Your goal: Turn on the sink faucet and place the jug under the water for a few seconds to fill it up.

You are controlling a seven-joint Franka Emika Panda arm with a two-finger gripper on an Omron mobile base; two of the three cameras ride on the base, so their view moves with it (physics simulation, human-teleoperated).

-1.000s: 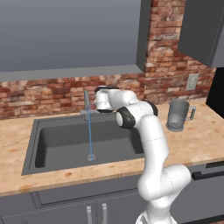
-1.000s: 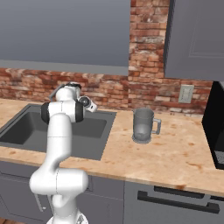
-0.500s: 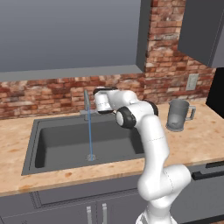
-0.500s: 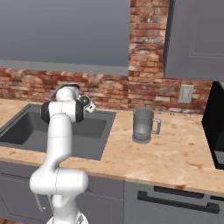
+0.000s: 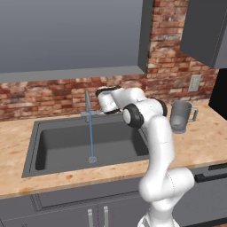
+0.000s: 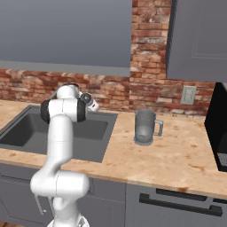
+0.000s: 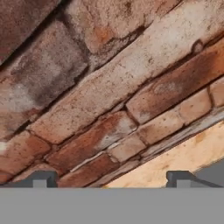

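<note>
The sink faucet (image 5: 87,103) stands at the back rim of the sink (image 5: 57,146). A thin blue stream of water (image 5: 91,135) falls from its spout to the drain. My gripper (image 7: 111,178) is open, its two tips wide apart with nothing between them, facing the brick wall at close range. In the left base view the hand (image 5: 106,100) hovers just right of the faucet, above the sink's back edge. The jug (image 5: 181,116) (image 6: 145,127) stands upright on the counter to the right of the sink, handle to the right, well away from the hand.
Behind the counter runs a brick wall (image 7: 100,87), with grey cabinets (image 5: 71,35) overhead. There is an outlet (image 6: 188,95) on the wall behind the jug. A dark appliance (image 6: 219,128) stands at the far right. Bare counter (image 6: 168,155) lies in front of the jug.
The hand stays beside the faucet with a slight shift to the right. Water runs in every frame and the jug has not moved.
</note>
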